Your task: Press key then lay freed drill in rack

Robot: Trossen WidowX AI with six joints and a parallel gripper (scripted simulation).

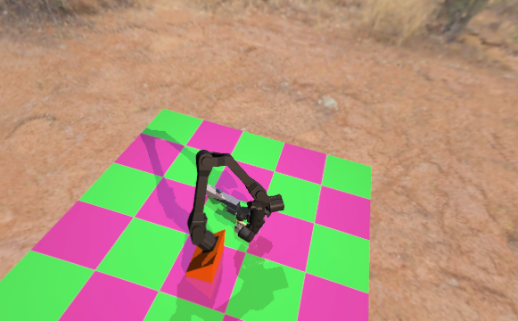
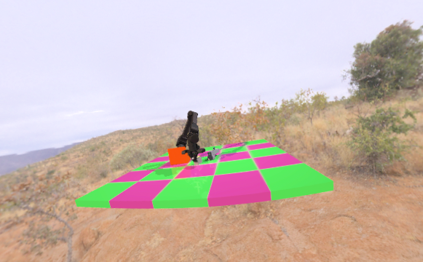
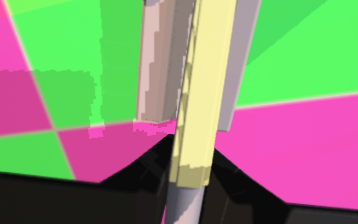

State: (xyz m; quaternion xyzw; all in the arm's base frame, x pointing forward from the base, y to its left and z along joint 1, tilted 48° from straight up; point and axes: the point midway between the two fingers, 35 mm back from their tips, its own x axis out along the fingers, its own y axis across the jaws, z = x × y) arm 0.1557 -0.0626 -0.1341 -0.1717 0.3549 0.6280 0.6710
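The gripper is clamping a yellow-and-grey piece.
Grey bars are showing on both sides of that piece.

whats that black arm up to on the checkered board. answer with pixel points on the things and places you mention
The black robot arm (image 1: 200, 192) (image 2: 193, 125) has its jaws shut on a slim pale-yellow bar with a grey rounded end (image 3: 205, 90). The bar reaches out over a long grey piece (image 1: 225, 196) (image 3: 156, 75) low above the green and pink checkered board (image 1: 341, 250) (image 2: 238, 183). I can't tell which part is the key or the drill, or whether the drill is free.
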